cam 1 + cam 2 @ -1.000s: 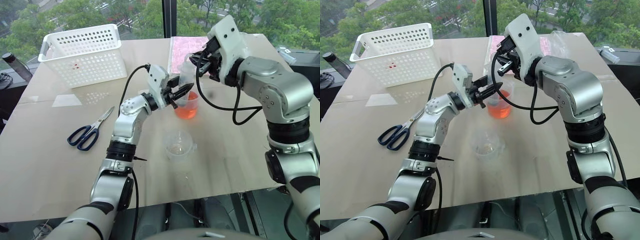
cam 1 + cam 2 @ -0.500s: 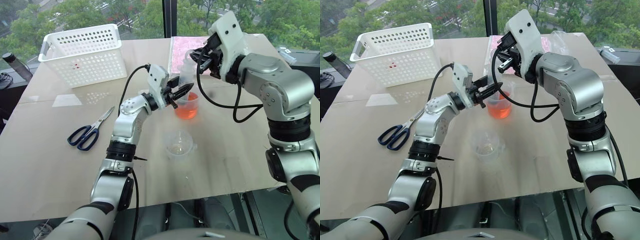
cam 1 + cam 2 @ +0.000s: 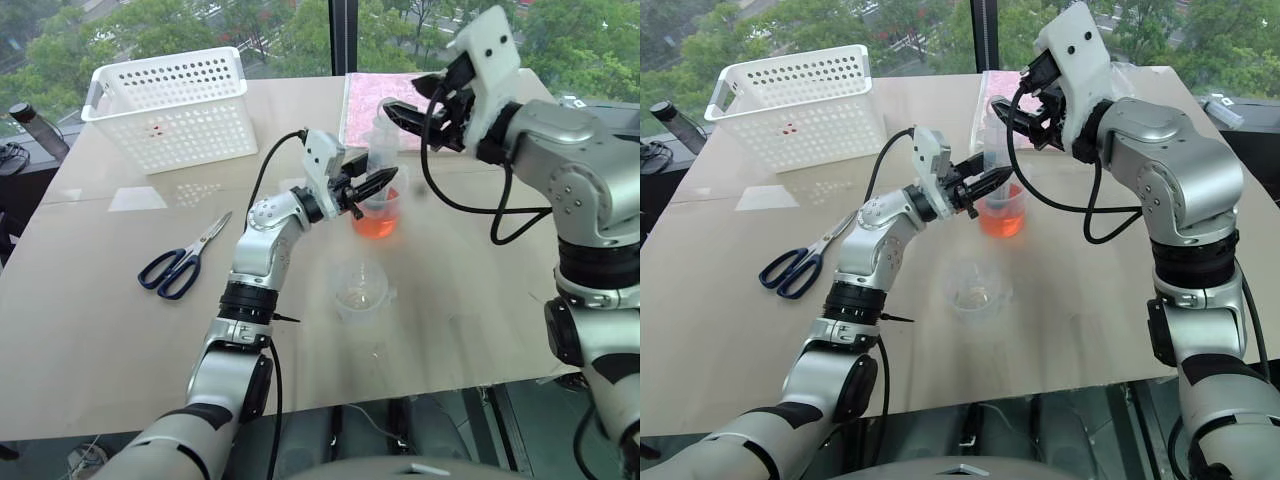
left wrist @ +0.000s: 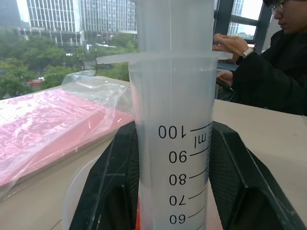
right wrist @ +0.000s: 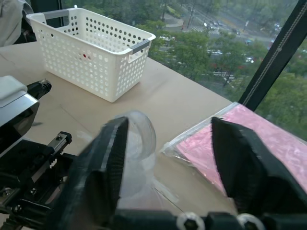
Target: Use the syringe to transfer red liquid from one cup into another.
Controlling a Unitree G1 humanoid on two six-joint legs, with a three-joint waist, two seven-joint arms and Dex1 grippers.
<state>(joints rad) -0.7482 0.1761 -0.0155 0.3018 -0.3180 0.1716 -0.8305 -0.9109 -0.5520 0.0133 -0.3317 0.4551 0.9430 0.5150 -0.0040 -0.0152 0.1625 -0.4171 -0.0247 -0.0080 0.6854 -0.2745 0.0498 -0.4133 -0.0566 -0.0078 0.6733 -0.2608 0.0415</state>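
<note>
Above table (image 3: 100,300), left pincer (image 3: 385,181) clamps upright syringe (image 3: 378,150).

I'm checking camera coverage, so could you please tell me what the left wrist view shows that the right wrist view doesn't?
Left wrist view: the syringe's printed scale between the left gripper's fingers, and a person seated behind. Right wrist view: the white basket and the open right gripper near the plunger ring. Both: the pink packet and the table.

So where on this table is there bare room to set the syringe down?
Bare tabletop lies right of the empty beaker toward the near edge, and between the scissors and the white basket. It is crowded around the red beaker, where the left gripper holds the syringe.
</note>
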